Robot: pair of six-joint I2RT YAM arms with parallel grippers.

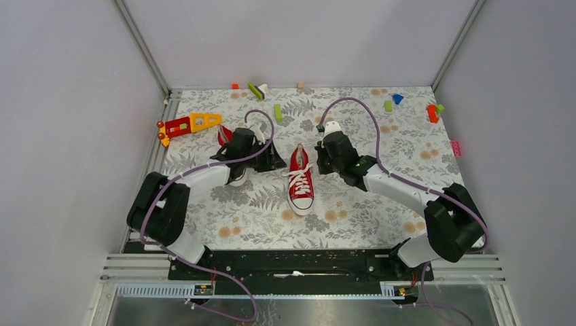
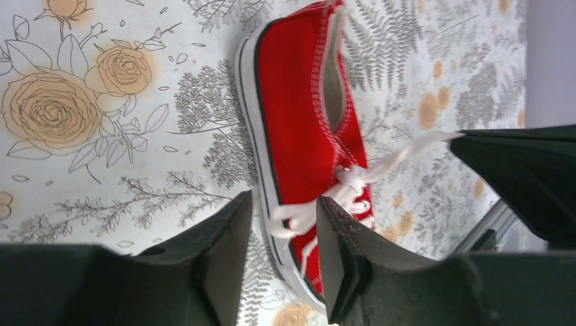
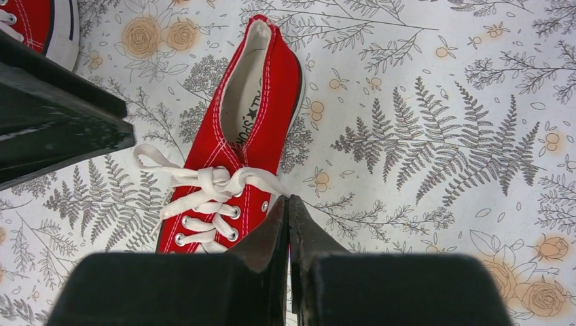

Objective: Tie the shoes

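One red sneaker (image 1: pixel 299 180) with white laces lies in the middle of the mat, toe toward me. My left gripper (image 1: pixel 278 164) is at its left side. In the left wrist view the gripper (image 2: pixel 284 202) is open, and a white lace loop (image 2: pixel 293 219) hangs over the sole between the fingers. My right gripper (image 1: pixel 318 165) is at the shoe's right side. In the right wrist view it (image 3: pixel 289 199) is shut on the lace end (image 3: pixel 261 180) that runs from the knot. The second sneaker (image 1: pixel 225 135) lies mostly hidden under my left arm; its laced side also shows in the right wrist view (image 3: pixel 41 27).
A red-and-yellow toy piece (image 1: pixel 190 124) lies at the back left. Small blocks sit along the back edge: green (image 1: pixel 278 112), red (image 1: pixel 432 113), blue (image 1: pixel 397 98). A pink item (image 1: pixel 456 147) lies at the right edge. Grey walls enclose the mat.
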